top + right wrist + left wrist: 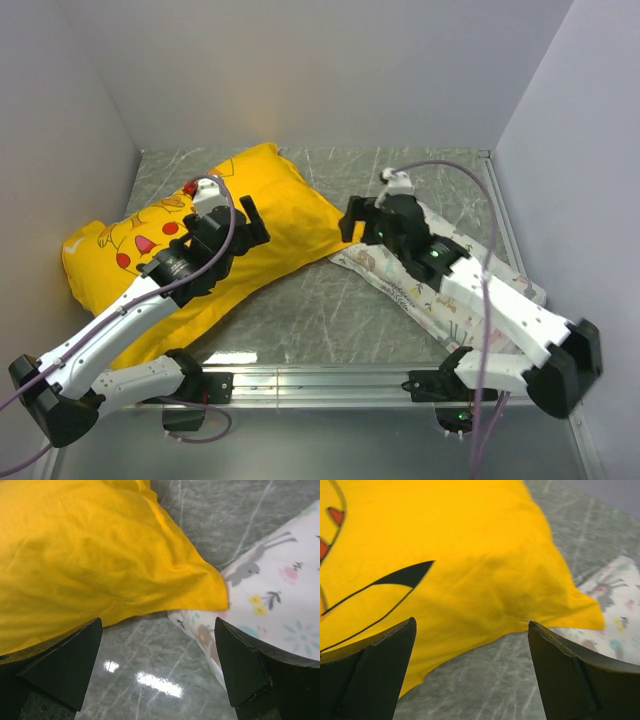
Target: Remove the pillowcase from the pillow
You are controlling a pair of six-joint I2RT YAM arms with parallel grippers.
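The yellow pillowcase [285, 215] with a cartoon print lies plump on the left half of the table; the plain white pillow is hidden inside it. My left gripper [248, 225] hovers over the case's middle, open and empty. In the left wrist view its jaws [472, 624] stand wide apart above the case's near edge [470, 555]. My right gripper [358, 222] is open and empty at the case's right corner. In the right wrist view its jaws [158, 622] frame that corner [75, 555] and bare table.
A white pillowcase printed with pastel figures [395, 285] lies at the right under my right arm, its end tucked under the yellow corner [280, 595] [615, 595]. Grey walls close in the table [330, 310] on three sides. A metal rail [320, 378] runs along the near edge.
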